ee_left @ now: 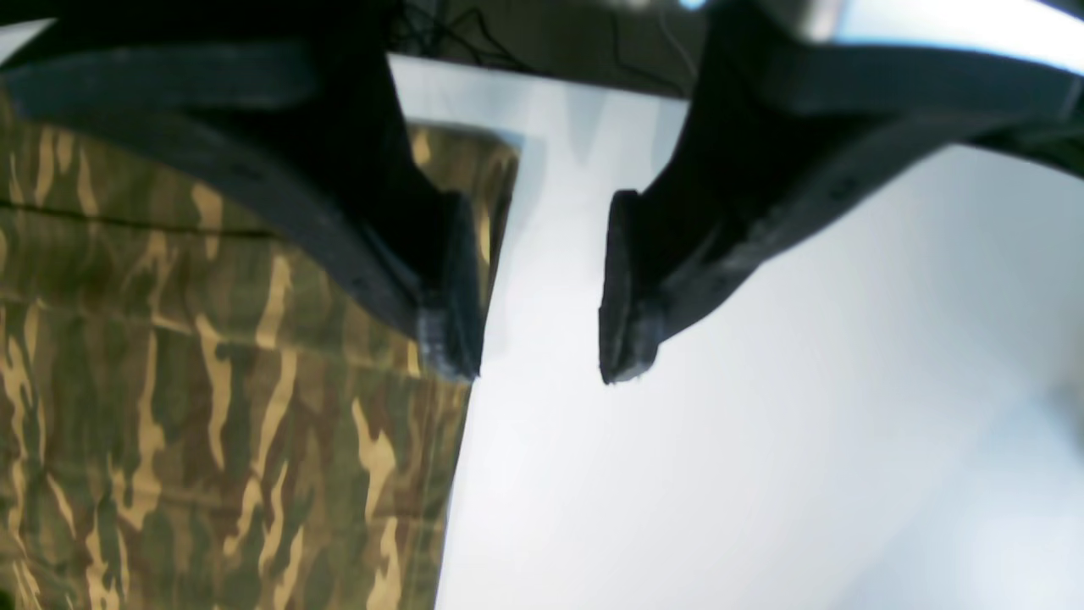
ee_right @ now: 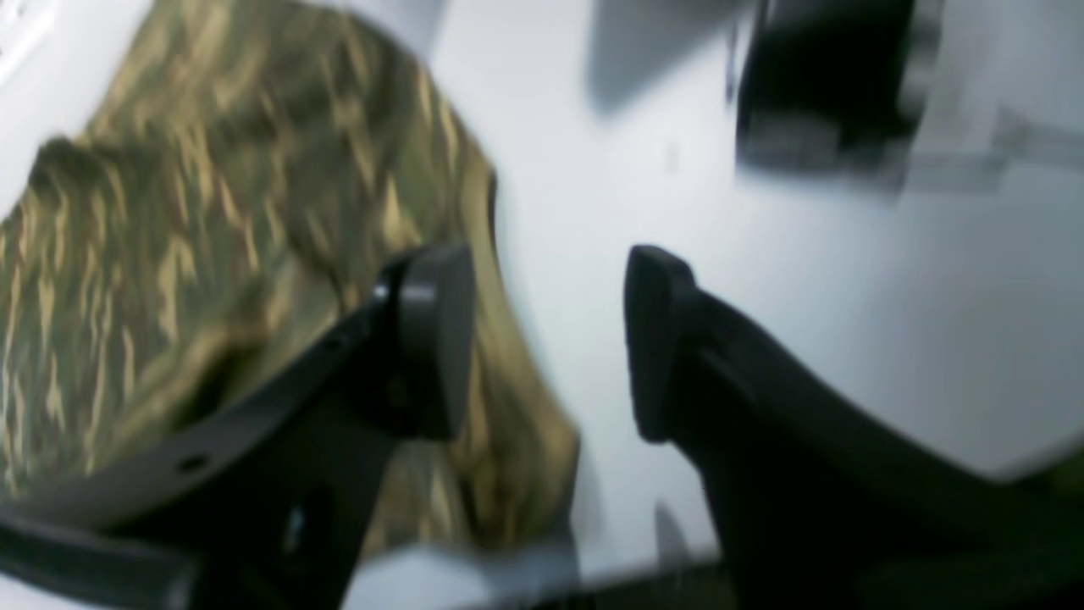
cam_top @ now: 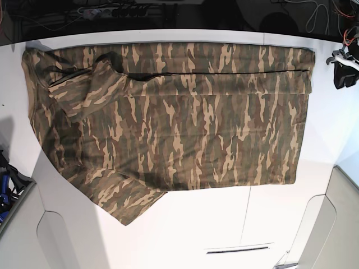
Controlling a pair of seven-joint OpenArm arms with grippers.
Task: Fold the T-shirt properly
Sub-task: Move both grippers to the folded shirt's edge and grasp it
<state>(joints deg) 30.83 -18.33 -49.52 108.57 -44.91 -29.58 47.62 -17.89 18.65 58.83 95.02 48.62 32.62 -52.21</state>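
The camouflage T-shirt (cam_top: pixel 185 123) lies spread across the white table (cam_top: pixel 196 235). Its far strip is folded over along a dark line. One sleeve (cam_top: pixel 120 196) sticks out at the front left, and the other (cam_top: pixel 84 89) lies folded on the body at the back left. The collar does not show. My left gripper (ee_left: pixel 538 339) is open and empty, with one finger (ee_left: pixel 449 330) over the shirt's edge (ee_left: pixel 169 381). In the base view it is off the shirt's back right corner (cam_top: pixel 343 70). My right gripper (ee_right: pixel 546 339) is open and empty beside a shirt edge (ee_right: pixel 212 212); this view is blurred.
Cables lie along the table's dark far edge (cam_top: pixel 112 10). A blurred dark block (ee_right: pixel 826 85) stands on the table beyond my right gripper. Part of an arm with blue parts (cam_top: pixel 8 185) shows at the table's left edge. White panels with seams (cam_top: pixel 247 224) form the table's front.
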